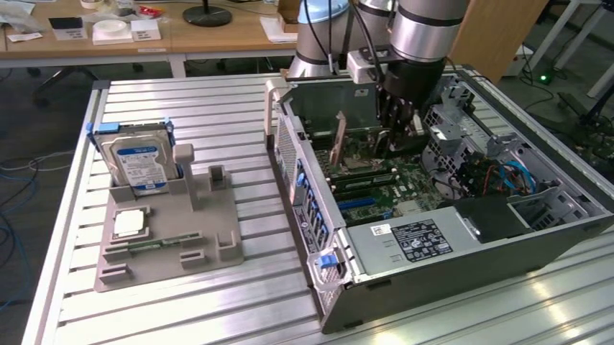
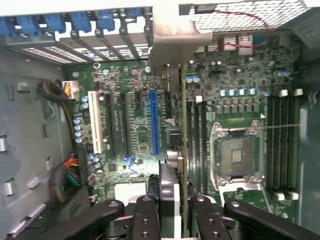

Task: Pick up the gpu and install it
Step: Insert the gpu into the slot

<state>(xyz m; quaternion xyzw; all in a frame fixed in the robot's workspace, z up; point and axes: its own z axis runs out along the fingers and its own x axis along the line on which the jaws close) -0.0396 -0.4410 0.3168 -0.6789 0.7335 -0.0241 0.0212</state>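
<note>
**Gpu in grip, edge-on along the slots**

Clamping the gripper [image 2: 172,212] on the gpu [image 2: 172,187], with black fingers [image 2: 145,215] pressing on either face and the card standing on edge between them. Running its long axis straight away from the gripper toward the case's rear wall [image 2: 75,47], with the silver bracket [image 2: 175,35] at the far end, parallel to the slots. Lining up just beside the blue slot [image 2: 153,120], on the side nearer the socket [image 2: 237,155]; seated, touching or hovering, impossible to tell. Reaching down deep into the case [image 1: 451,266], carrying the gpu [image 1: 338,140] upright over the board [image 1: 384,201]. Housing in that case: board, socket, memory slots [image 2: 280,145], cables. Standing well apart on the exterior view's left, a grey tray [image 1: 221,215] carrying a hard drive [image 1: 139,162] upright, a chip [image 1: 129,223] lying flat and a memory stick [image 1: 158,244] in its groove, all resting on the table [image 1: 240,309].
</note>
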